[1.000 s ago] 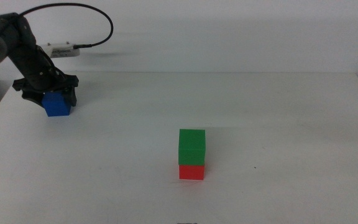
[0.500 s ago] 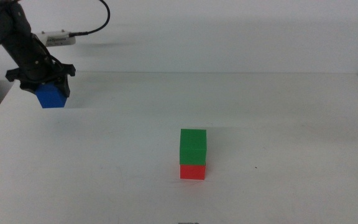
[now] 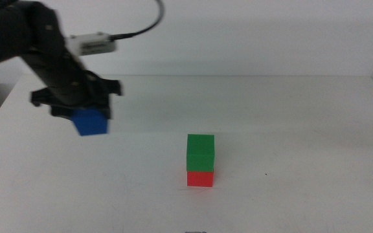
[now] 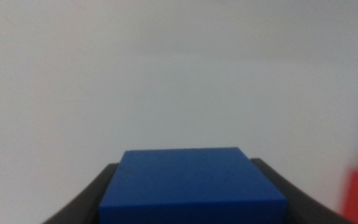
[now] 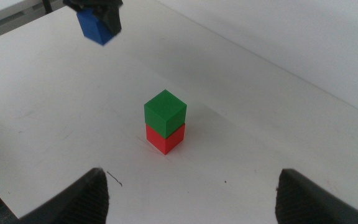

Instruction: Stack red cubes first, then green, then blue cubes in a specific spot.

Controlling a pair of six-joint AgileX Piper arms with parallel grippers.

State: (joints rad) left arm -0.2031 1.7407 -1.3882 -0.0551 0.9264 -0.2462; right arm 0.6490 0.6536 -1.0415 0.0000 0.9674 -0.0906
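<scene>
Since half a second ago, the left gripper (image 3: 90, 118) has swung from the table's far left corner toward the middle, raised above the white table (image 3: 290, 129) and clamped on the blue cube (image 3: 90, 122). Well apart, the green cube (image 3: 201, 153) sits squarely on the red cube (image 3: 200, 178) (edges aligned). At the near edge, the right gripper (image 5: 191, 194) waits, jaws spread wide.

Left gripper (image 3: 89, 110): raised above the tabletop, arm entering from the left, jaws clamped on a load. Right gripper (image 5: 191, 193): waiting aloft, jaws spread wide.
</scene>
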